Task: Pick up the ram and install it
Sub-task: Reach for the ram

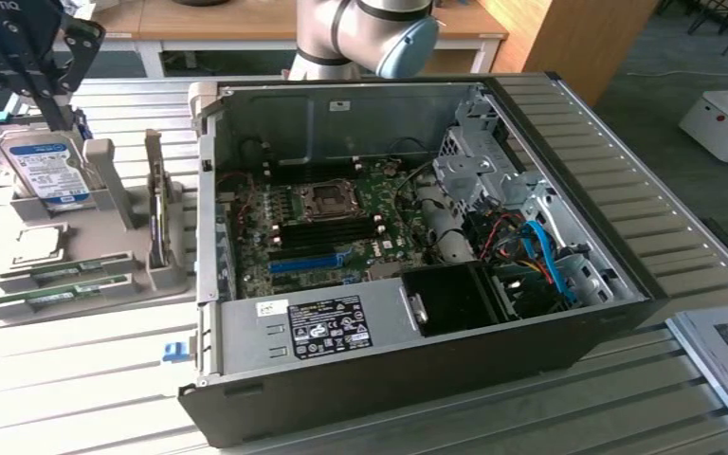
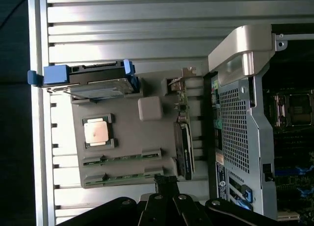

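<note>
Exterior view: arm reaches from behind the open computer case toward 9 o'clock. The gripper hangs fingers-down over the upright hard drive at the far end of the grey tray on the bench, touching nothing. Wrist view: gripper fingers pressed together, nothing between them. The ram stands on its long edge in the tray's slot nearest the bench edge, at 6 o'clock from the processor chip. It is a long, narrow green stick. A twin stick lies just beside it, parallel.
</note>
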You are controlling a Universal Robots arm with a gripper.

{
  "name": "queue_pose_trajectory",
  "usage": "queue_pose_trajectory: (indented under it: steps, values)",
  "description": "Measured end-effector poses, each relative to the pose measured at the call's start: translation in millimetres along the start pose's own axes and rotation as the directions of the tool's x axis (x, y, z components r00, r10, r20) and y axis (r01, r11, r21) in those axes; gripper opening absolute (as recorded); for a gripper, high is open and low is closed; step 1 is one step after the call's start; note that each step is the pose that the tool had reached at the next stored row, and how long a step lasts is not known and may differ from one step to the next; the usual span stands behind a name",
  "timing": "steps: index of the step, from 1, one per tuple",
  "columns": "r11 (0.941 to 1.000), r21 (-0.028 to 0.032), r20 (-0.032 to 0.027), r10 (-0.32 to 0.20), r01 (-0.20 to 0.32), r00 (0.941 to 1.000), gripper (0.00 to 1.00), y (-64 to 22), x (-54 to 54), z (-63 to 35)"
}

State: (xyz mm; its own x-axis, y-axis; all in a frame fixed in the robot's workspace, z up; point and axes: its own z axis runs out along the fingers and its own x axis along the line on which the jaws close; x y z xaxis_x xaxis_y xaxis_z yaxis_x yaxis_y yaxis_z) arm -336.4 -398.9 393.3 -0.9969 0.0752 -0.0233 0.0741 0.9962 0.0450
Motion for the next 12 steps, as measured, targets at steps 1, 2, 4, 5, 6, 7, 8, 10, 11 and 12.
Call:
queue_pose_trajectory:
  steps: [1,2,4,5,6,7,8,10,11,12]
  values:
    - [1.0000,0.0000,0.0000,0.000,0.000,1.0000,0.10,-0.1,1.8,0.0]
    - [1.0000,0.0000,0.0000,0.000,0.000,1.0000,0.10,-0.3,3.7,-0.1]
    - [1.0000,0.0000,0.0000,0.000,0.000,1.0000,0.10,-0.5,7.2,-0.2]
    - [1.0000,0.0000,0.0001,0.000,0.000,1.0000,0.10,-0.6,8.8,-0.2]
    - [1.0000,-0.0001,0.0000,0.000,0.000,1.0000,0.10,-0.8,10.3,-0.2]
    - [1.0000,-0.0001,0.0000,0.000,0.000,1.0000,0.10,-0.9,11.8,-0.3]
    - [1.0000,-0.0001,0.0001,0.000,0.000,1.0000,0.10,-1.1,15.0,-0.3]
    - [1.0000,0.0000,0.0000,0.000,0.000,1.0000,0.10,-1.4,19.0,-0.5]
    - [1.0000,0.0000,0.0000,0.000,0.000,1.0000,0.10,-1.5,20.3,-0.5]
    - [1.0000,-0.0001,0.0000,0.000,0.000,1.0000,0.10,-1.6,21.3,-0.5]
